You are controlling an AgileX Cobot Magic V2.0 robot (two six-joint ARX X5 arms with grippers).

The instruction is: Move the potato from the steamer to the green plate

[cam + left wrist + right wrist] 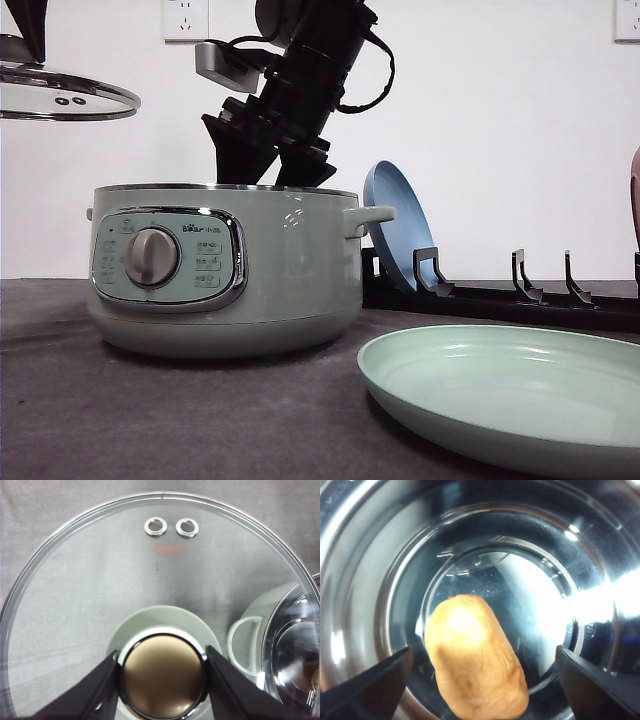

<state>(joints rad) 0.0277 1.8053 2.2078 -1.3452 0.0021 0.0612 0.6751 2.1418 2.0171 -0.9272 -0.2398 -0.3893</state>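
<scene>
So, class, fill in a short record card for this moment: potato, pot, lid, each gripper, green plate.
potato: lying at the bottom of the pot's shiny bowl
pot: on the table, lid off
lid: held up by its knob, left of the pot
left gripper: shut on the lid knob
right gripper: open, inside the pot, fingers either side of the potato
green plate: empty, right of the pot
</scene>
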